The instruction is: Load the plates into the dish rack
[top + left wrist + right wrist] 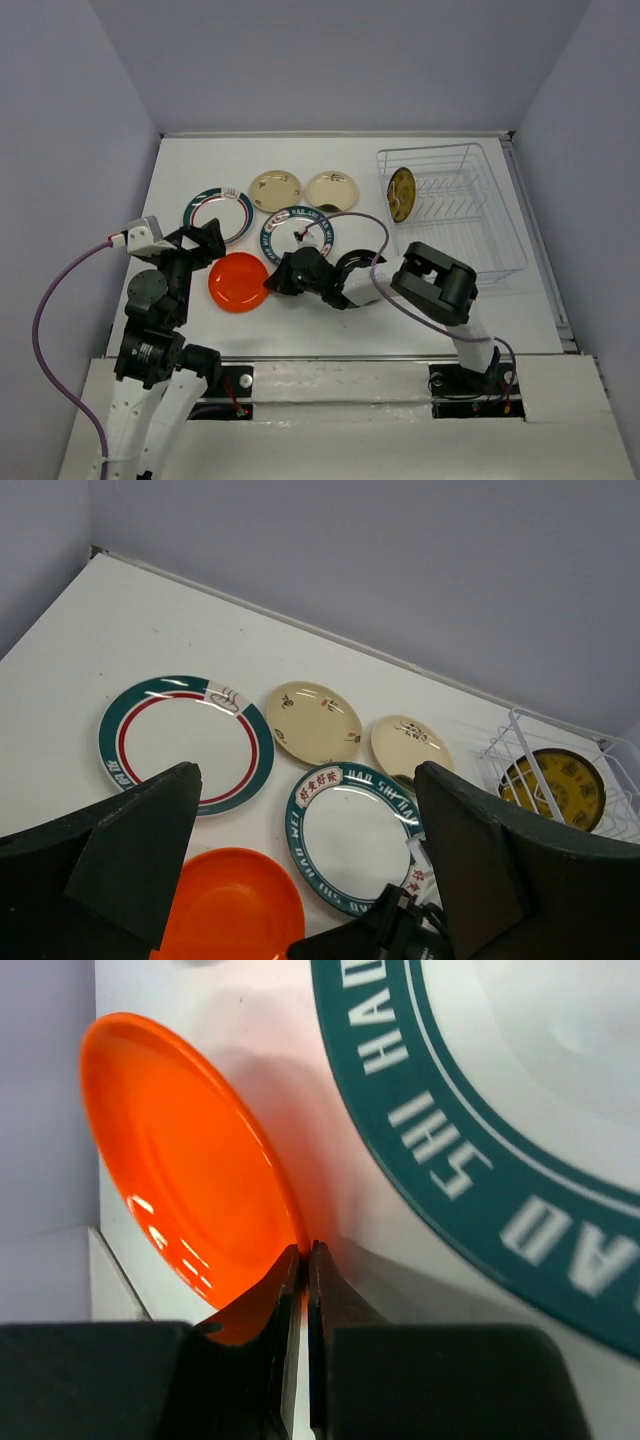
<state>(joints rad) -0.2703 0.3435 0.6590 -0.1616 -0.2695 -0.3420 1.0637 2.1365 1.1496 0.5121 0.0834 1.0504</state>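
I have right gripper (304, 1250) low, fingers pinched narrow on orange plate (238, 281) rim, left of centre: thin edge grip, I judge, for tipping it upright. Left gripper (305, 775) spread wide, idle. Dish rack (430, 150) upper right, amber plate (401, 193) slotted.

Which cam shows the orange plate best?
Right wrist: the orange plate fills much of the frame's left side, with the right gripper shut on its rim. Top external shows it whole but small; left wrist shows only its upper part, cut by the frame edge.
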